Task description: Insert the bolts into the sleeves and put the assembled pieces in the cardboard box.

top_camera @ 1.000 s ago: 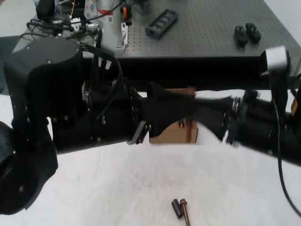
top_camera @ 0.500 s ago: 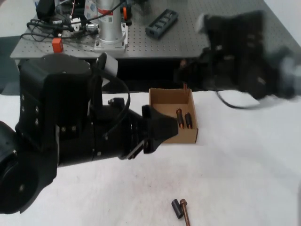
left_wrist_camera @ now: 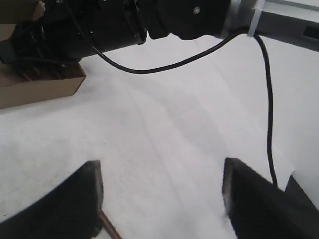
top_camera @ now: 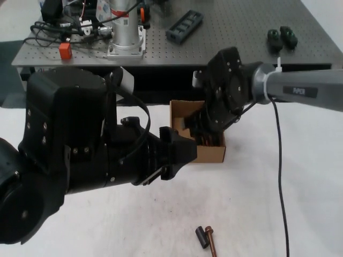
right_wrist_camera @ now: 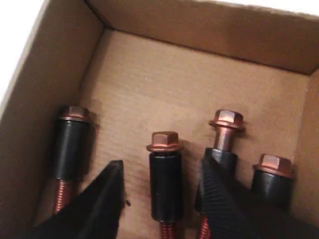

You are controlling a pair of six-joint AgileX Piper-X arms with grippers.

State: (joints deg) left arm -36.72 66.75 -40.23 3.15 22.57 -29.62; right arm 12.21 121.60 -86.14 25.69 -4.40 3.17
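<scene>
Hovering left gripper (left_wrist_camera: 162,167) over bare white tabletop, fingers spread, empty. Resting right gripper (right_wrist_camera: 162,164) inside cardboard box (top_camera: 211,154) at the tabletop's far edge, fingers parted, gripping nothing, straddling one of four assembled pieces (right_wrist_camera: 165,174). Probably finishing a drop-off; next, lifting straight up, clearing close box walls. Leaving loose bolt (top_camera: 211,243) and sleeve (top_camera: 201,236) side by side at the near edge, open room around.

The left arm (top_camera: 69,139) lay low and nearly level, pointing to the right, and the left gripper (left_wrist_camera: 159,172) had its two fingers spread wide. The right arm (top_camera: 305,88) stretched in from the right, its wrist (top_camera: 228,85) bent downward, and the right gripper (right_wrist_camera: 162,167) pointed down with its fingers parted.
</scene>
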